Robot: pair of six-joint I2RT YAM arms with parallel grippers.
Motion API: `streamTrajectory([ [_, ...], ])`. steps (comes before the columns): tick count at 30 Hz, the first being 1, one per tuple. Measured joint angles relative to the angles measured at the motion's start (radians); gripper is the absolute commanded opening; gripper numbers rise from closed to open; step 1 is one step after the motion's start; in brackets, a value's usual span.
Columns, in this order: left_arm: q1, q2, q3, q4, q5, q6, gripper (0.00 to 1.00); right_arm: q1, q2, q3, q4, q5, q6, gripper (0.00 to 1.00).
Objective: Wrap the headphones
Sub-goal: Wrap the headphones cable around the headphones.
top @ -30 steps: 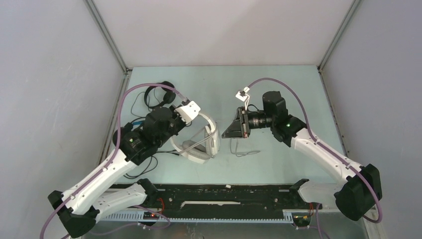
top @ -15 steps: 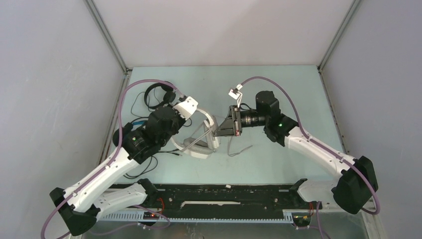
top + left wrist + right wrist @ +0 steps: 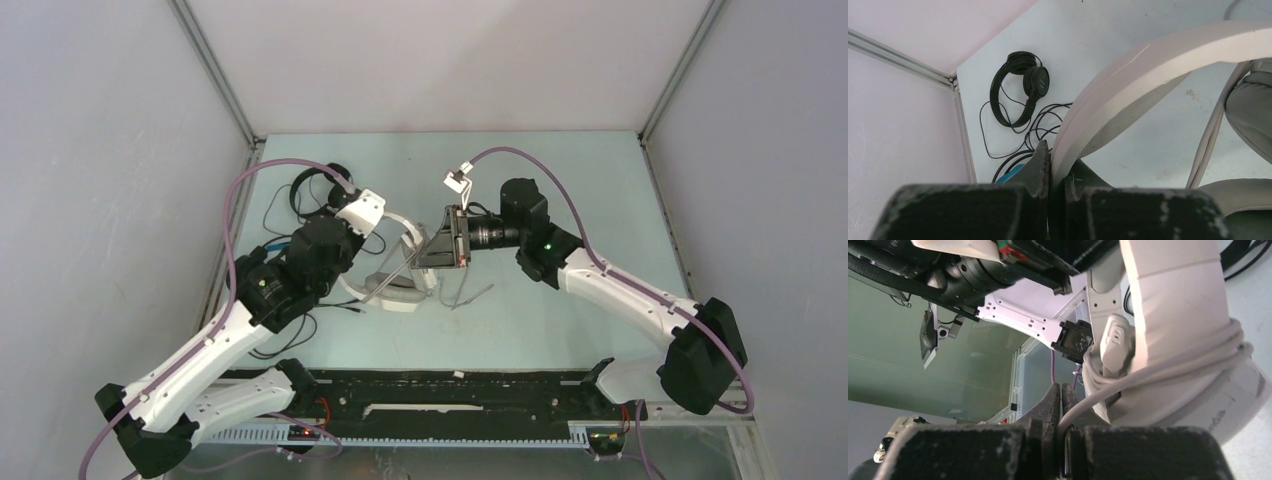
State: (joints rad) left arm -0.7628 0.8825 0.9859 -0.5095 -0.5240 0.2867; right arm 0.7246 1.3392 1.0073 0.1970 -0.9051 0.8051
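Note:
The white headphones [image 3: 396,292] are held up in the air above mid-table, the headband [image 3: 1148,60] arching up. My left gripper [image 3: 1055,160] is shut on that headband, seen from above [image 3: 378,232] at the band's left side. My right gripper [image 3: 1061,390] is shut on the pale cable [image 3: 1148,375], pressed close to the right earcup [image 3: 1188,340]; from above it [image 3: 424,260] touches the headset's right side. Turns of cable lie around the earcup, and a loose end [image 3: 470,297] trails on the table. Small black headphones [image 3: 318,190] lie at the back left [image 3: 1020,87].
Tangled black cable [image 3: 1043,125] with a blue piece [image 3: 1010,172] lies left of the white headset, partly under my left arm. The left wall rail [image 3: 235,215] runs close beside it. A black strip [image 3: 450,395] crosses the near table edge.
My right gripper has moved left with the cable, from a gap away to right against the white headset. My left gripper has hardly moved, holding the headband.

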Motion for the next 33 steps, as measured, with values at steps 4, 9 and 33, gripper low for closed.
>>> streamTrajectory([
  [4, 0.0, 0.001, 0.004, -0.008, -0.004, -0.04, 0.0, 0.02, 0.012, 0.034, 0.019, 0.018, 0.003, 0.06],
  [9, 0.0, 0.002, 0.006, -0.008, -0.02, -0.079, 0.0, 0.031, 0.03, 0.051, 0.046, 0.028, 0.022, 0.07],
  [33, 0.002, 0.121, 0.108, -0.069, -0.283, -0.42, 0.0, 0.06, 0.069, 0.097, 0.118, 0.048, 0.032, 0.12],
])
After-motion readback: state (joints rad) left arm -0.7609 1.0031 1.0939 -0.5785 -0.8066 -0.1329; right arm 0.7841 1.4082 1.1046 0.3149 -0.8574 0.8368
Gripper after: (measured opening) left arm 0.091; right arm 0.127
